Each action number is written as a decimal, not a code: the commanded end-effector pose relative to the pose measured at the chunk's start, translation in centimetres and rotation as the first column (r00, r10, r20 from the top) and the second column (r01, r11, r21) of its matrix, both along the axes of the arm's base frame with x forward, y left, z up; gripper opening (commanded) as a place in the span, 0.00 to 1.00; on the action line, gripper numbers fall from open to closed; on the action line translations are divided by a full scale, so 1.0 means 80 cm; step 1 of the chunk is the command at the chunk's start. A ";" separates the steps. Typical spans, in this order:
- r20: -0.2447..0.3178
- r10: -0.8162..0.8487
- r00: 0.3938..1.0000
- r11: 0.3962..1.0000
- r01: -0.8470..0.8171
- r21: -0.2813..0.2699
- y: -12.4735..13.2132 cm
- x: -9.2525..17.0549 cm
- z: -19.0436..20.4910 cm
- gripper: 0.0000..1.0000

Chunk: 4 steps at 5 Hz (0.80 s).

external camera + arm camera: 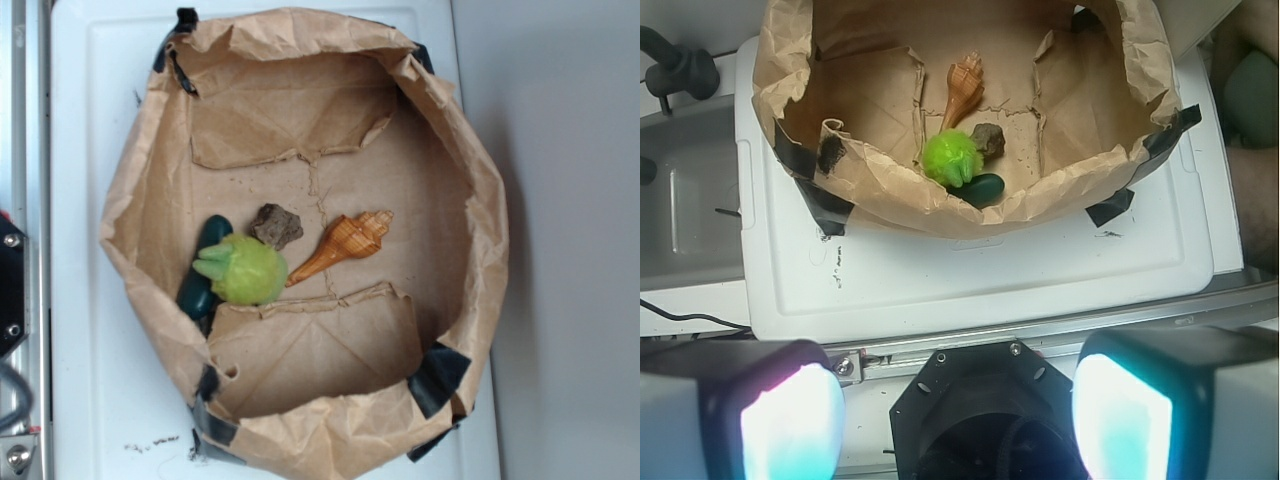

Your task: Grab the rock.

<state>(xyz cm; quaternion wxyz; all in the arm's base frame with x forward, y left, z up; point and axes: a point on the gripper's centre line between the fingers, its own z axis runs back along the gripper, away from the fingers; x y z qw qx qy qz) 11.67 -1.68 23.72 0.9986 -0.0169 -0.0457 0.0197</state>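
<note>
In the exterior view, a crumpled brown paper bag (pixel 470 200), opened wide and taped at its corners, is seen lying on a white tray (pixel 90 150). The rock (pixel 277 226) is found just left of the frame's centre on the bag's floor. Directly below and left of it, the green plush toy (pixel 243 268) is placed, touching or nearly touching the rock. A dark-green oblong object (pixel 205 262) is partly covered by the toy at the left. An orange striped shell (pixel 345 243) is laid just right of the rock, slanted. No gripper is shown here.

In the wrist view, the gripper (pixel 958 420) is seen at the bottom edge, its two pale fingers (pixel 790 425) spread wide apart with nothing between them. The rock (pixel 989 139) is seen well above, in the upper middle of the frame, inside the bag (pixel 880 190), just right of the plush toy (pixel 952 156) and below the shell (pixel 964 86).
</note>
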 end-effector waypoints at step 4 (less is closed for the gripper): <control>-0.005 -0.028 1.000 1.000 0.028 -0.001 0.020 0.142 -0.038 1.00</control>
